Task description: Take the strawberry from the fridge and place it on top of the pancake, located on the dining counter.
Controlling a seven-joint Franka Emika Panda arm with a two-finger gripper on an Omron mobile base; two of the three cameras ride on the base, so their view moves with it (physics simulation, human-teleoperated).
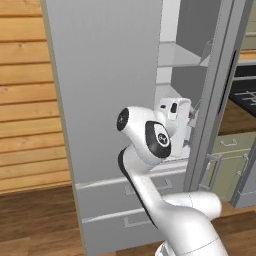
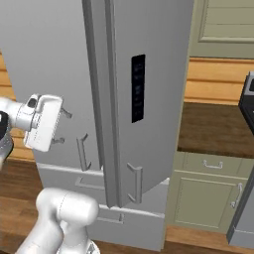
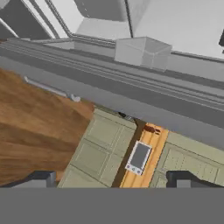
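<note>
The tall light-grey fridge [image 1: 107,75] stands right in front of me. Its left door is shut and its right door [image 2: 149,74] is swung out, edge-on to the left base view. Clear shelves [image 1: 180,55] show in the gap. My gripper [image 1: 192,115] is open at the mouth of that gap, about mid-height, beside the open door's inner face. In the hand view the gripper [image 3: 113,178] has its two dark tips far apart with nothing between them, looking past the door's edge [image 3: 131,85]. The strawberry, the pancake and the dining counter are out of view.
Pale green cabinets [image 2: 208,193] under a dark brown worktop [image 2: 218,129] stand right of the fridge. A black stove [image 1: 246,95] is beyond them. The fridge's lower drawers [image 1: 107,200] sit below my arm. A wood-plank wall [image 1: 25,100] is at the left, above the wooden floor [image 1: 35,220].
</note>
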